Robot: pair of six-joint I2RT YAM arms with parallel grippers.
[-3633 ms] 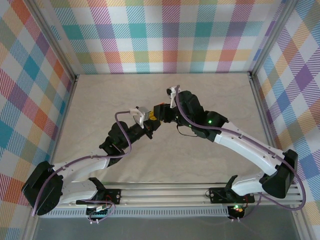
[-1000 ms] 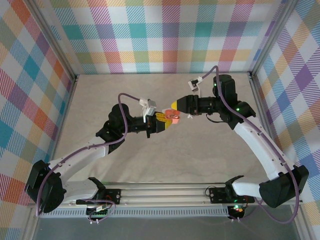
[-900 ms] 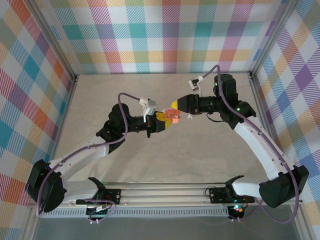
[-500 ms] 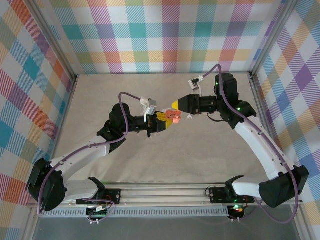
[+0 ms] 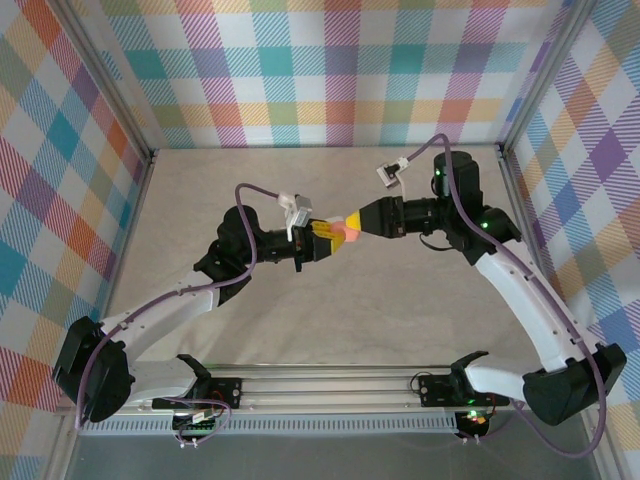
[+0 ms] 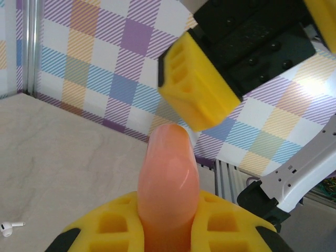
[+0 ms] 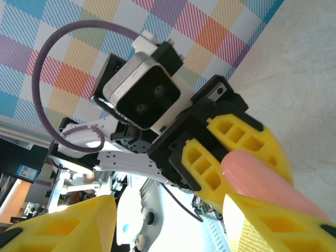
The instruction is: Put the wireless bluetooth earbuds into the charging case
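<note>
The top camera is looking down from high behind the rig at six o'clock, taking in the whole table [image 5: 200, 190]. The left wrist camera is pointing close-up toward three o'clock and the right wrist camera toward nine. Both are facing each other across the pink case [image 6: 168, 178].

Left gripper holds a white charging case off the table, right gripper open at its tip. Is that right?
No. The charging case is salmon-pink, not white; the left wrist view shows it. The rest stands: left gripper holds it off the table, right gripper open at its tip.
</note>
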